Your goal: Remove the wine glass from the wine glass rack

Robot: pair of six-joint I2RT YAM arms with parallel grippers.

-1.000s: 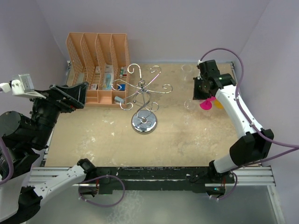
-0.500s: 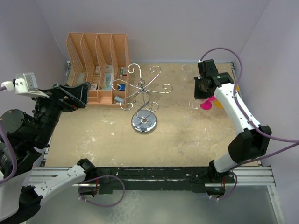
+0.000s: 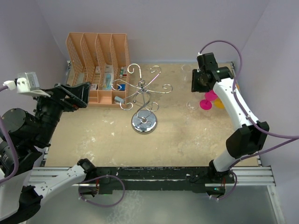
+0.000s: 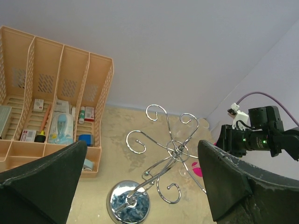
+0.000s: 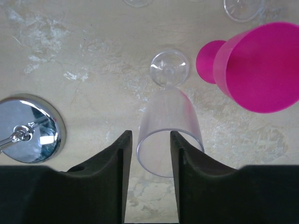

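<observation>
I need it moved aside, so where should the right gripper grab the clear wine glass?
Its bowl, from straight above, probably: the clear wine glass stands upright under the right gripper, foot in plain view beyond the bowl, and the pink glass crowds one side.

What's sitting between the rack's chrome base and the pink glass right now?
A clear wine glass, standing upright on the tabletop; the right wrist view shows it best.

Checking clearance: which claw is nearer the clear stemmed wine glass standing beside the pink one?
Right. The right claw hangs directly above the clear stemmed wine glass, jaws apart; the left claw is far across the table, near the orange slotted file organizer.
</observation>
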